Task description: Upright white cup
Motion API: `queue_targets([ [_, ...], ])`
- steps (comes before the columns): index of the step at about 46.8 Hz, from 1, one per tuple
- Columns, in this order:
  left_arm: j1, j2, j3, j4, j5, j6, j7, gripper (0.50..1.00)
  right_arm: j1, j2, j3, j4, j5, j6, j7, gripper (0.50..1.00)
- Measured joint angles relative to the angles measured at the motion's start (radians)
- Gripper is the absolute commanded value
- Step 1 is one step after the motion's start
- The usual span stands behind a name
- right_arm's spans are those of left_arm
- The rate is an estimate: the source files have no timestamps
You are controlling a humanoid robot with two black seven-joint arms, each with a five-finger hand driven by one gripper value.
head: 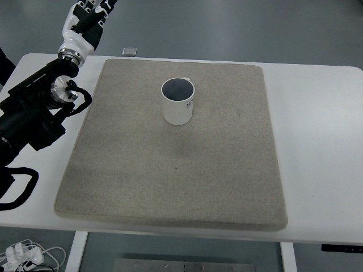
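Observation:
A white cup (pixel 178 102) stands upright on the beige mat (pixel 176 164), its dark open mouth facing up, a little behind the mat's middle. Nothing touches it. My left hand (pixel 85 17) is raised at the top left corner of the picture, well away from the cup; its fingertips are cut off by the frame's edge. The black left arm (pixel 34 113) runs along the table's left side. No right arm shows.
A small grey object (pixel 130 51) shows just beyond the white table's back edge, behind the mat's far left corner. White cables (pixel 25 254) lie on the floor at the bottom left.

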Motion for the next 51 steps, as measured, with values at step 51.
queue_targets([
  [51, 0.027, -0.046, 0.003, 0.092, -0.292, -0.038, 0.156, 0.994, -0.005, 0.000, 0.008, 0.001, 0.001, 0.009, -0.001, 0.952],
])
